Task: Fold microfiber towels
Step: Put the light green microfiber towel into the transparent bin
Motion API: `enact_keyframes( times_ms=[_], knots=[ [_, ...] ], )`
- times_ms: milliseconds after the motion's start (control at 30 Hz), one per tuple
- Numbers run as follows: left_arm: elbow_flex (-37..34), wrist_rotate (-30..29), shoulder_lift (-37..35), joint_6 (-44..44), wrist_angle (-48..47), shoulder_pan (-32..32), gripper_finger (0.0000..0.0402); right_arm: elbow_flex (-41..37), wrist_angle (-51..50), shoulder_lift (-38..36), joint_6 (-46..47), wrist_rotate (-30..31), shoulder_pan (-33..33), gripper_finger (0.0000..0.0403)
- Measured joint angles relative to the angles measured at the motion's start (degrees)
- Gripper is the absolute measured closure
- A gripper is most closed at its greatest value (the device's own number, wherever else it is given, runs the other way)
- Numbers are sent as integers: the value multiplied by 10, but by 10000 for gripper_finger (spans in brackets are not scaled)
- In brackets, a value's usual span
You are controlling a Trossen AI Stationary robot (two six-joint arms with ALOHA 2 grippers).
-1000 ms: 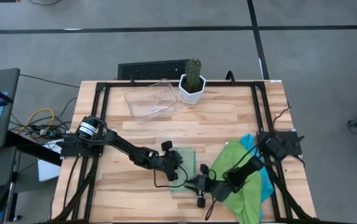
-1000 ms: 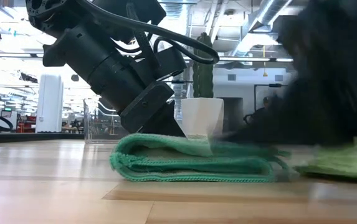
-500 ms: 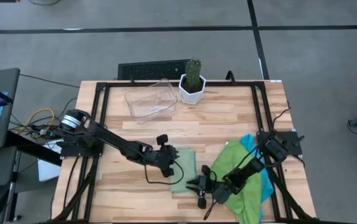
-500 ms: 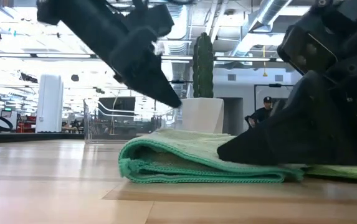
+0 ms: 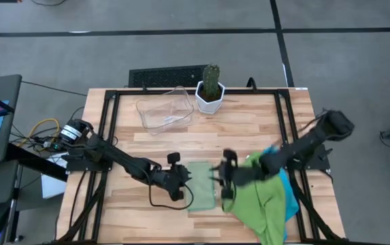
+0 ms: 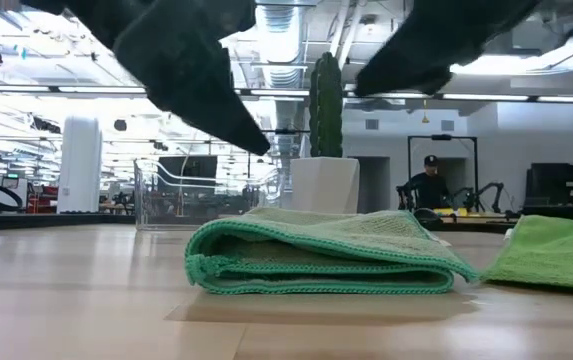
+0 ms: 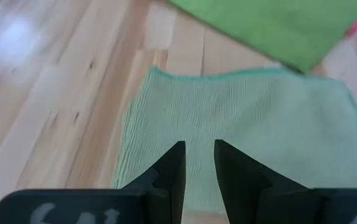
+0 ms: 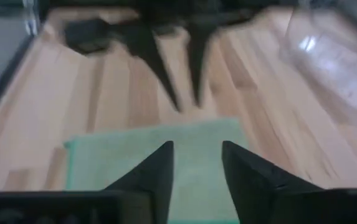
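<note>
My left gripper (image 5: 183, 178) hangs just off the left edge of the folded pale green towel (image 5: 203, 185), fingers (image 7: 172, 168) slightly apart, pinching nothing. That towel lies near the table's (image 5: 249, 129) front middle, a flat ribbed pad of 2 or more layers, rounded fold showing in the low view. My right gripper (image 5: 223, 177) hovers above its right edge, spread and empty. Rightward, a bright green towel (image 5: 263, 204) sprawls rumpled over a cyan one (image 5: 291, 197).
</note>
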Motion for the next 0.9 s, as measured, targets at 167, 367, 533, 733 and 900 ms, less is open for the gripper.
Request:
enact_keyframes(
  times_ms=[167, 367, 533, 733, 900],
  knots=[
    [-73, -1, 0, -27, 97, 0, 324, -1, -30, 4, -87, -118, -113, 166],
    [-184, -1, 0, -82, 238, 0, 324, 34, -30, 92, -147, -237, -182, 149],
    [-218, -1, 0, -101, 271, 0, 324, 120, -85, 169, -195, -268, -198, 149],
    [-222, 0, -1, -98, 260, -1, 324, 186, -132, 252, -217, -285, -198, 149],
    [-222, 3, -2, -91, 247, -1, 324, 213, -173, 289, -213, -301, -212, 148]
  ],
)
